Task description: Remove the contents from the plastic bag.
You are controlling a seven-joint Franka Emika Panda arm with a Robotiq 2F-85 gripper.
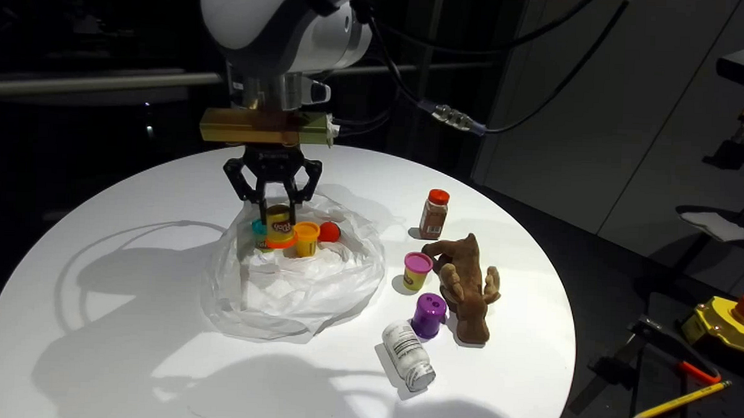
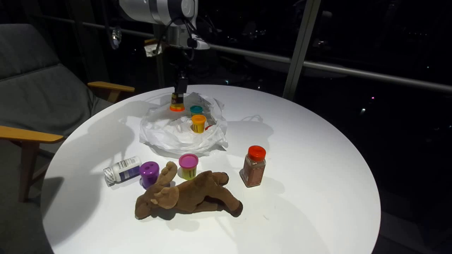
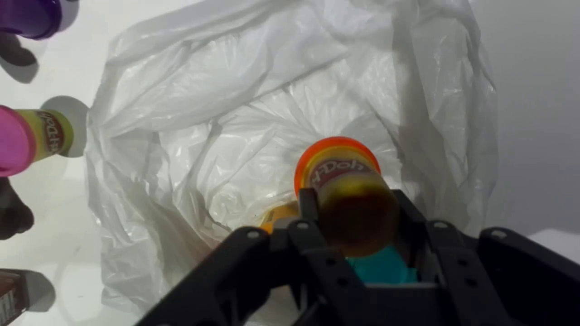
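White tabletop (image 2: 300,211): carries the plastic bag (image 1: 344,288) and everything lying around it.
Plastic bag: mouth up, film slumped outward, I judge to ease access from above.
Gripper (image 1: 278,213): pointing down over the bag's interior.
Brown plush moose (image 2: 197,194): outside the bag, well apart.
Red-capped jar (image 2: 254,171), white bottle (image 1: 407,352): outside the bag; jar upright, bottle on its side.
Purple cup (image 1: 429,316), pink-lidded tub (image 2: 188,169): standing outside the bag; loose items probably set aside as unloaded.
Yellow tub (image 1: 280,225): held lid-down over the bag, apparently clear of its floor; next, I judge, a lift past the rim.
Orange-lidded tub (image 1: 306,239), teal-lidded tub (image 2: 196,110): inside the bag, still to come out.
Red item (image 1: 330,231): inside the bag; identity unclear from here.
Fingers (image 3: 309,206): grasping the yellow tub, one each side, presumably because round walls suit a pinch; base between them, lid (image 1: 279,240) below their tips.
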